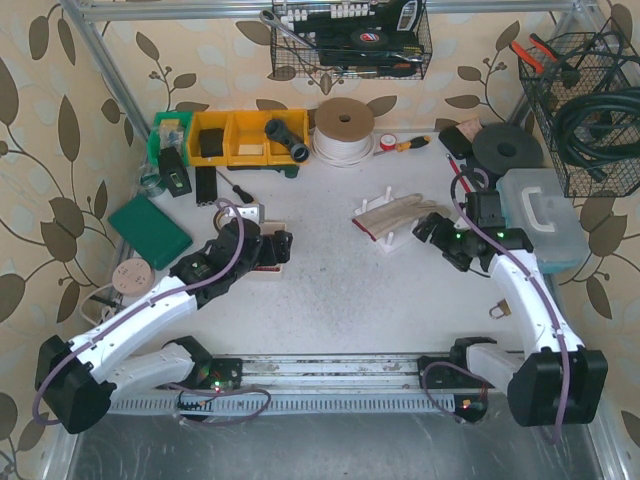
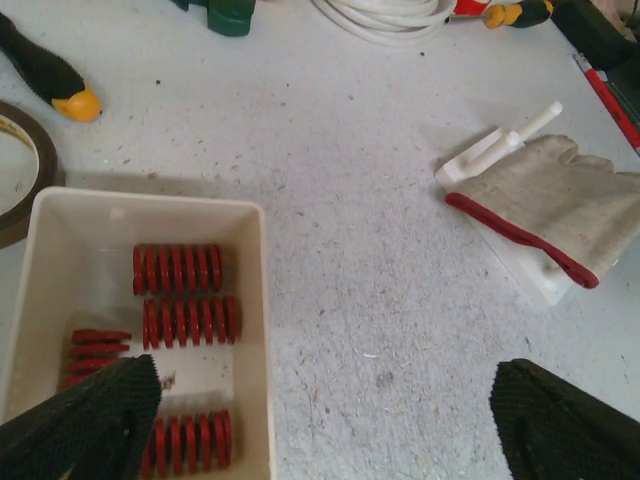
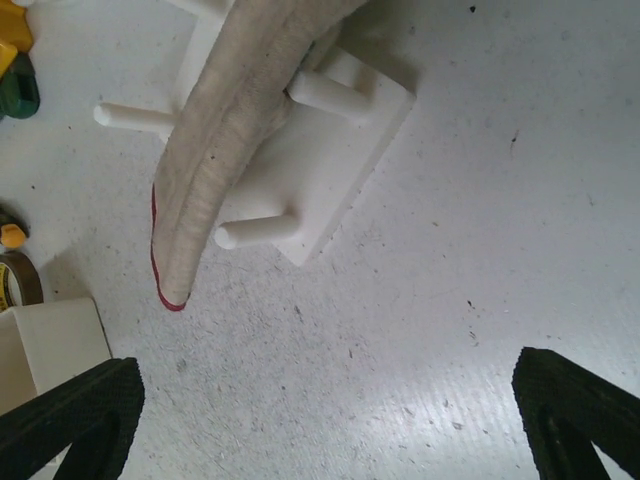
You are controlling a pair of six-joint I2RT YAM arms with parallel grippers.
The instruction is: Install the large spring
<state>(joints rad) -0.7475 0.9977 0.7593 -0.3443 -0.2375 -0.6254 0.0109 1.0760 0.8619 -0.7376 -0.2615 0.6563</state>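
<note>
While left gripper (image 2: 320,430) and right gripper (image 3: 320,420) both gape empty, red springs (image 2: 185,322) lie in the tray (image 2: 255,300), left of centre. Risk: springs packed close, wrong size grabbed; glove (image 3: 240,100) drapes the peg base (image 3: 340,140), blocking seating.

Peg base (image 3: 335,150) half under glove (image 3: 230,110); tape roll (image 2: 20,140) cropped at frame edge
</note>
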